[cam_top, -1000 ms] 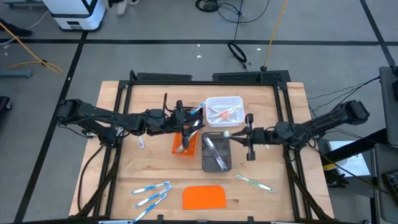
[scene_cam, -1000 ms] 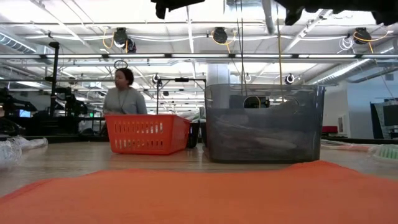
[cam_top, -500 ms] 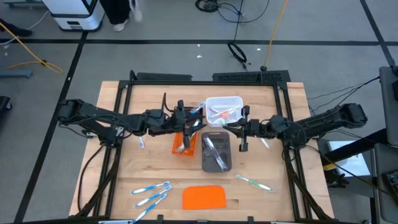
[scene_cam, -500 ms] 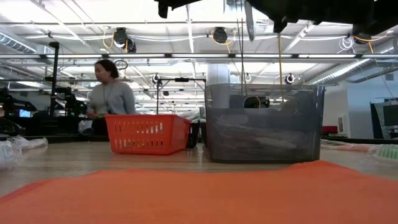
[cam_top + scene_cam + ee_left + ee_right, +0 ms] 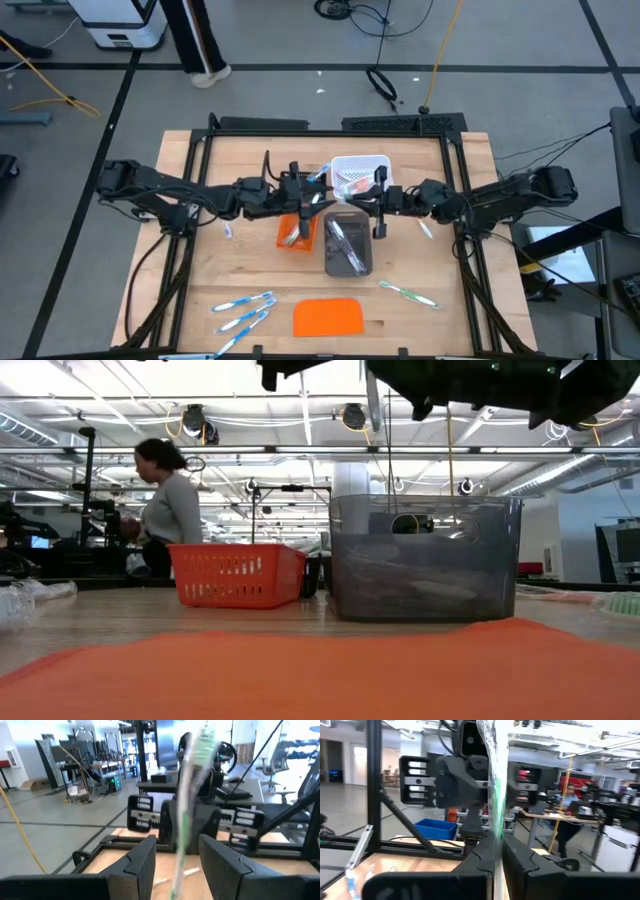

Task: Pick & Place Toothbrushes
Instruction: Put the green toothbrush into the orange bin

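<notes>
At the far left of the high view the left arm reaches in from the frame's left edge toward the middle of the wooden tabletop (image 5: 240, 270), and its left end effector (image 5: 312, 199) hangs over the orange tray (image 5: 297, 229) just left of centre. In the left wrist view a green toothbrush (image 5: 186, 805) stands upright between that end effector's fingers (image 5: 140, 862); they stand apart, and whether they press the brush cannot be told. In the lower left of the high view three blue toothbrushes (image 5: 243, 311) lie loose on the wood, just left of a flat orange slab (image 5: 329, 317) at the lower centre. At the centre sits a grey tray (image 5: 348, 243) holding pale brushes, with a white tray (image 5: 359, 175) just above it in the frame, holding pink ones. The right end effector (image 5: 379, 200) hovers over the boundary between those two trays, close to the left one; its fingers (image 5: 482, 860) are clenched on a wrapped toothbrush (image 5: 496, 780) with a green stripe, held upright. Lower right of centre another green toothbrush (image 5: 408, 293) lies on the tabletop. In the low view a person (image 5: 165, 510) stands in the room beyond, behind the orange tray.
</notes>
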